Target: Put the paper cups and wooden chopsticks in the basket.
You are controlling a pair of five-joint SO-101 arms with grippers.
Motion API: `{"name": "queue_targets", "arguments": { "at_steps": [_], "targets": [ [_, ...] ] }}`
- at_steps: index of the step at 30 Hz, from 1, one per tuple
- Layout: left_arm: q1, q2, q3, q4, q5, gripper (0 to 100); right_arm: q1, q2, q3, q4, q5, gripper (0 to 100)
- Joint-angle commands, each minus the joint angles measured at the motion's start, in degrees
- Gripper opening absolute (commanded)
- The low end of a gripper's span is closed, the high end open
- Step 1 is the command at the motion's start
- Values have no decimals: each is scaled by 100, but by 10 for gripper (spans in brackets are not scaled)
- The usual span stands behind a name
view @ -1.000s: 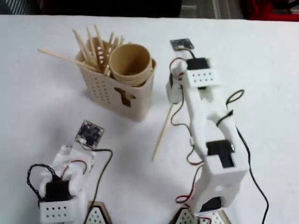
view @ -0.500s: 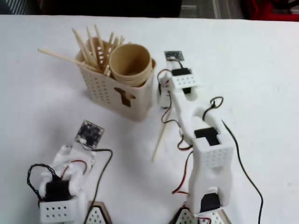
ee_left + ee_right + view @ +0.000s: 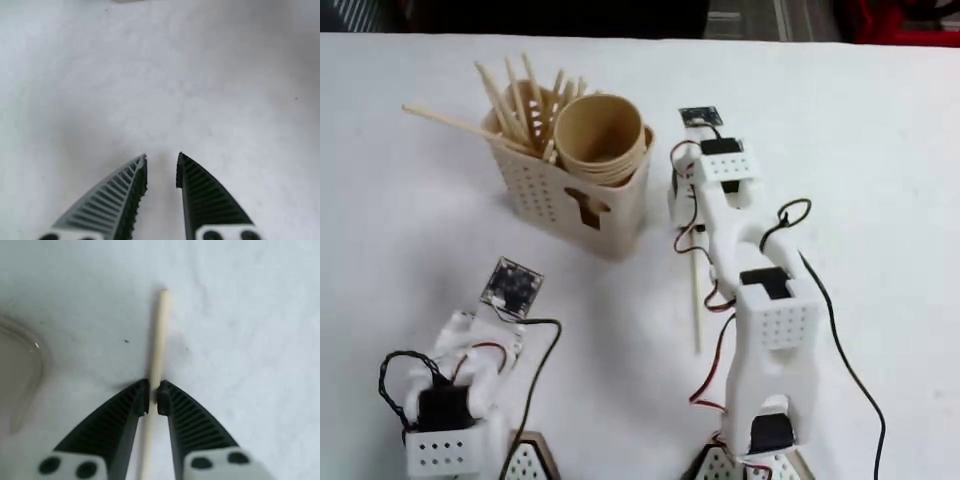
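A white counter (image 3: 880, 150) takes almost the whole high view. Its surface is plain and matte, and the light on it is soft and even. Beyond its far edge runs a dark band (image 3: 570, 15). In the far left corner is a patch of pale slanted stripes (image 3: 355, 12), at the far right something red (image 3: 905, 20), and between them a small grey patch (image 3: 740, 20).
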Motion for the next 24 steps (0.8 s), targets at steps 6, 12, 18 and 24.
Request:
{"name": "queue_targets", "arguments": {
  "at_steps": [6, 12, 18, 24],
  "targets": [
    [-40, 92, -18, 70, -53, 114, 391, -1323, -18, 954, 387, 18],
    [-40, 92, -18, 70, -53, 114, 347, -2791, -26, 1393, 484, 18],
    [-40, 92, -18, 70, -53, 114, 84, -4400, -387, 1305, 475, 18],
    [-40, 92, -18, 70, -53, 114, -752, -4919, -1987, 1015, 466, 18]
  ]
}}
